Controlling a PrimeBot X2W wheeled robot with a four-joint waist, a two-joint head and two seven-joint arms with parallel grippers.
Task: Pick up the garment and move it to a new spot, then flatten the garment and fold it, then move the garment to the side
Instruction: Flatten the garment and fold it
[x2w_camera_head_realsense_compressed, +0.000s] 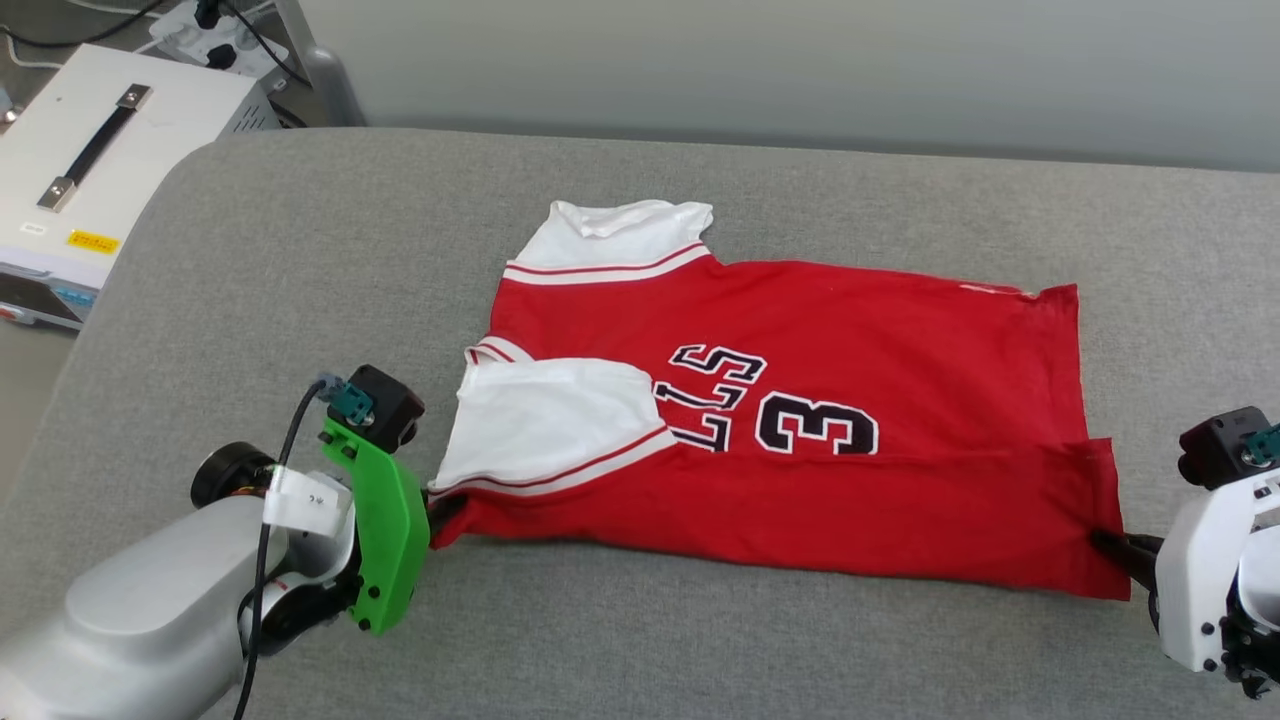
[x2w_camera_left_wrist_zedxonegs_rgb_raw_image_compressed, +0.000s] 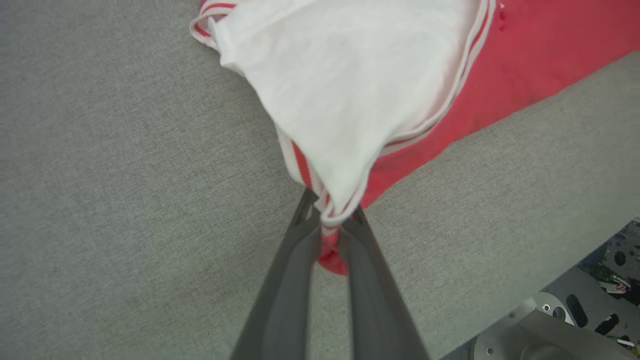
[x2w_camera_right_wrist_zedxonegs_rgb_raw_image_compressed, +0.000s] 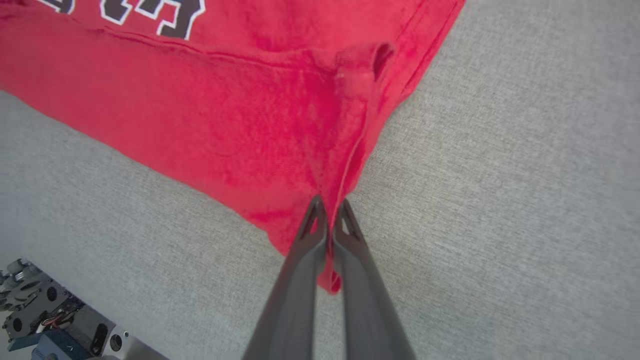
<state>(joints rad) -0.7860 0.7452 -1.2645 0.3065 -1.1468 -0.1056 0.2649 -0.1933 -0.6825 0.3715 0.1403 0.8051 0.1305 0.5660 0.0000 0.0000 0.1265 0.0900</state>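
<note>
**Both hands pinch the near corners of the red jersey**

The garment (x2w_camera_head_realsense_compressed: 800, 420) lies spread across the middle of the grey, fabric-covered desk (x2w_camera_head_realsense_compressed: 300, 250). Its collar end points to the robot's left and its hem to the right. The front faces up, with the black, white-outlined letters and the number "3" (x2w_camera_head_realsense_compressed: 815, 425) lying sideways in the head view. One white sleeve (x2w_camera_head_realsense_compressed: 550, 420) is folded in over the chest, its striped trim running slantwise. The other sleeve (x2w_camera_head_realsense_compressed: 615, 235) sticks out at the far edge. A long crease runs along the red cloth close to the near edge.

The left hand (x2w_camera_head_realsense_compressed: 440, 505) sits at the near left corner of the jersey. In the left wrist view its two dark fingers (x2w_camera_left_wrist_zedxonegs_rgb_raw_image_compressed: 295, 280) are pressed together on a bunch of striped trim and red cloth, where the white sleeve tapers to a point. A small red tuft shows between the fingers below the pinch.

The right hand (x2w_camera_head_realsense_compressed: 1105, 545) sits at the near right corner, by the hem. In the right wrist view its fingers are closed tight on the red corner, and the cloth puckers up into a ridge leading away from the tips.

A white box with a black handle (x2w_camera_head_realsense_compressed: 100, 150) stands beyond the far left edge of the desk.
</note>
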